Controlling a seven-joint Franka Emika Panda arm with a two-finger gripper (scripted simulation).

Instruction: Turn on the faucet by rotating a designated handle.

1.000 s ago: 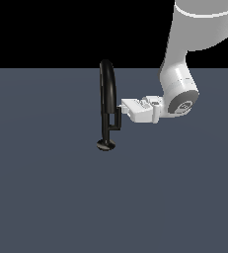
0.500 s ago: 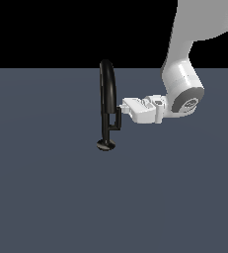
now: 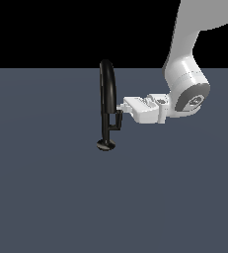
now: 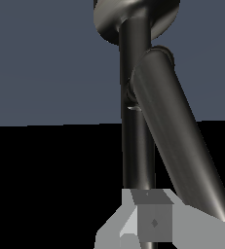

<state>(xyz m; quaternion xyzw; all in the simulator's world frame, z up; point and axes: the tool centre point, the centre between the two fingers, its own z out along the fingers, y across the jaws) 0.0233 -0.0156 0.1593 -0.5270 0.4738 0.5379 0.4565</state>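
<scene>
Tool [image 3: 122,105] tip against handle [image 3: 116,120] edge, opening unclear, faucet [image 3: 107,94] upright, open floor [image 3: 46,197] around.

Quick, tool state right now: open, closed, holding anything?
Tool: at the faucet, right above the handle; fingers mostly hidden, so open or closed cannot be told. No grasp visible.

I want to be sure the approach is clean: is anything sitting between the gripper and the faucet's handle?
Nothing visible does. The gripper reaches in from the exterior view's right, its tip right at the handle beside the faucet stem.
</scene>
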